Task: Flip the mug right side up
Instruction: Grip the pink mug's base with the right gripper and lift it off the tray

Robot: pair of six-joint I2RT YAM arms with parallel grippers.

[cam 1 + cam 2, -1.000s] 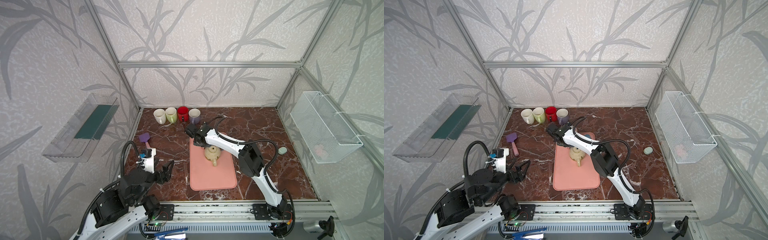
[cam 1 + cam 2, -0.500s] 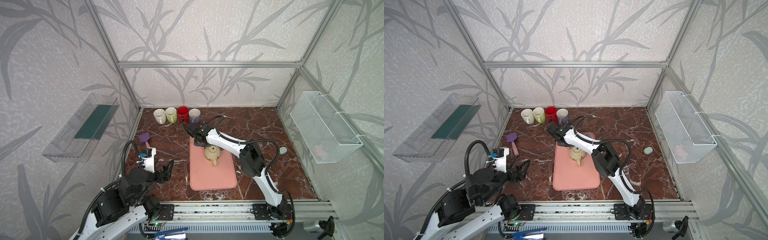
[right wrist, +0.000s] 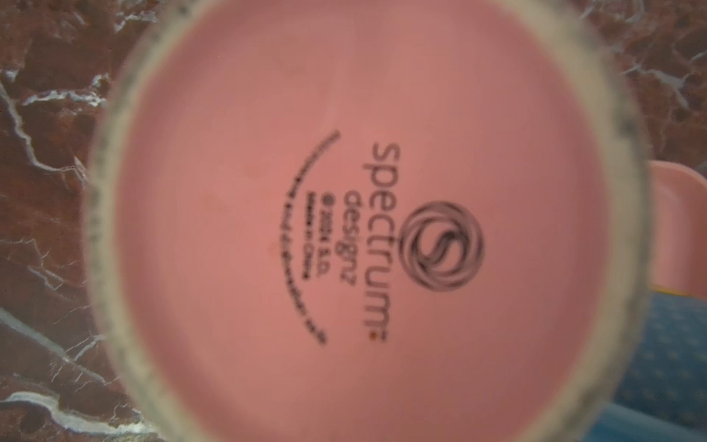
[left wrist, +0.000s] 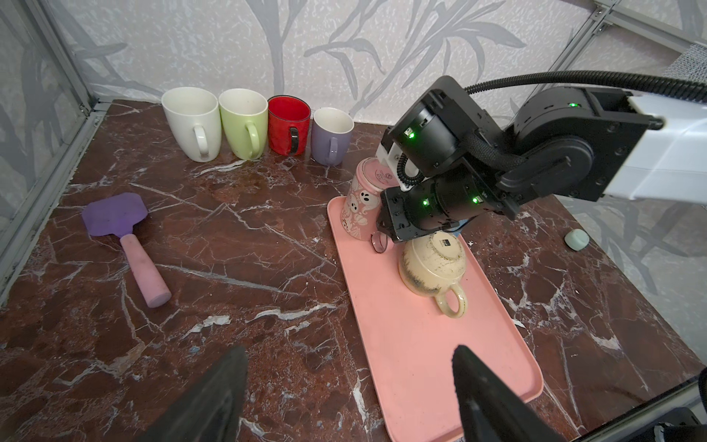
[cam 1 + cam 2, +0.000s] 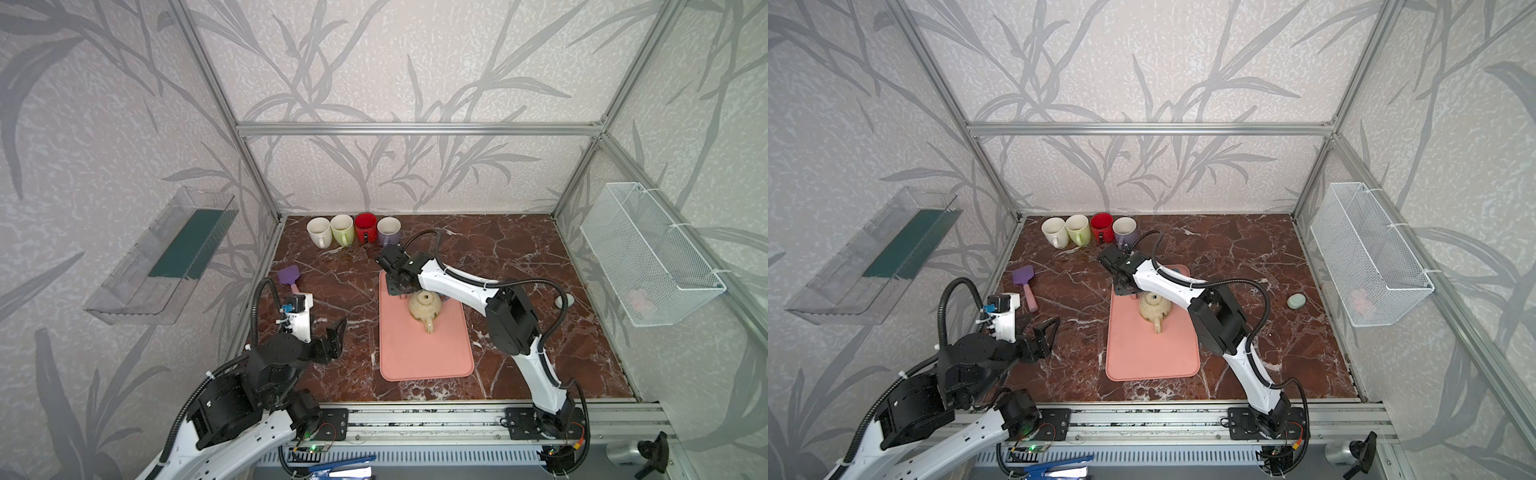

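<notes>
A pink mug (image 4: 359, 206) with ghost prints stands upside down and tilted at the far left corner of the pink tray (image 4: 421, 363). Its printed base (image 3: 344, 229) fills the right wrist view. My right gripper (image 4: 386, 233) presses against the mug's side, where a dark handle loop pokes out beneath it. The fingers themselves are hidden by the gripper's body. In both top views the right gripper (image 5: 398, 286) covers most of the mug. My left gripper (image 4: 348, 367) hovers open and empty over the marble near the tray's near left corner, far from the mug.
A cream mug (image 5: 424, 306) sits upside down on the tray right beside the right gripper. Several upright mugs (image 5: 353, 230) line the back wall. A purple spatula (image 5: 289, 277) lies at the left. A small green object (image 5: 1296, 301) rests at the right.
</notes>
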